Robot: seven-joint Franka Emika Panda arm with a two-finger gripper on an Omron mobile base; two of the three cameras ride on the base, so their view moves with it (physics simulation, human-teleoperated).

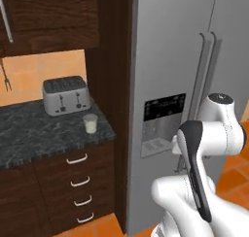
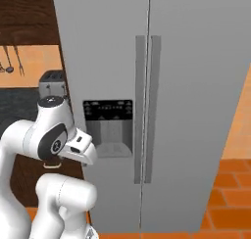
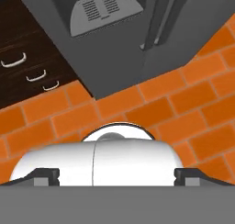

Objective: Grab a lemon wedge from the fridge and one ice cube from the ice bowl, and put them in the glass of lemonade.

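While the arm stands folded before the fridge [image 1: 180, 61], its gripper [image 3: 117, 176] points floorward, jaws spread, empty.

Left base view: behind arm, left side, facing fwd/down, mid range. Right base view: behind arm, right side, closer. Both share the fridge [image 1: 185, 85] front w/ dispenser panel [image 2: 108, 128]. Hand view: aimed steeply down past the claw at orange floor [image 3: 183, 94] and fridge foot.

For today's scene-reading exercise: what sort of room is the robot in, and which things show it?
A home kitchen, rendered: a tall grey two-door fridge with dispenser, a silver four-slot toaster on a dark marble counter, and dark wood drawers below.
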